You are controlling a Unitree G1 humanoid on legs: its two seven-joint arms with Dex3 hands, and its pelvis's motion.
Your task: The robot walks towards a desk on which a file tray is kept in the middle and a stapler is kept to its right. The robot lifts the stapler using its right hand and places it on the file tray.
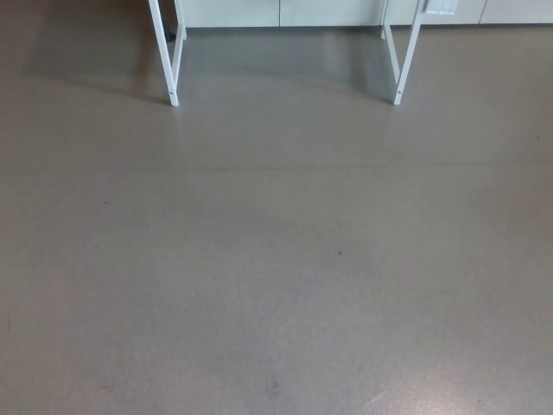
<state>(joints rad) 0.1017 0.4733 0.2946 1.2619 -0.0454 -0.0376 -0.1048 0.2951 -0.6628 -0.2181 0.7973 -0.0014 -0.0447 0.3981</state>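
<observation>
- Grey floor point(276, 303), smooth and matt; fills nearly the whole head view, from the bottom edge up to the furniture at the top.
- Pale glare patch point(449, 393) on it toward the bottom right corner, nearest the camera.
- Small dark speck point(340, 253) right of centre; faint straight seam point(276, 166) farther up, crossing from side to side.
- Open room: broad and unbroken across the full width, out to both side edges of the picture; bare floor all the way from the camera to the legs.
- Left desk legs point(163, 52): white, thin, two bars meeting at one foot on the floor, upper left; slant inward toward the foot; tops cut by the picture's top edge.
- Right desk legs point(410, 52): white, same build, upper right, likewise slanting inward to a single foot; well apart from the left pair, with a wide gap between.
- Soft shadow point(285, 65) on the floor between the two pairs, spreading left past the left foot.
- Pale cabinet fronts point(285, 12) along the top edge behind the legs, split by thin vertical joints; dark strip at their base.
- Stapler and file tray: outside the frame, with the desk's top lying above the picture's upper edge; place cannot be told.
- Left hand, right hand: neither shows in the view; pose and state cannot be told.
</observation>
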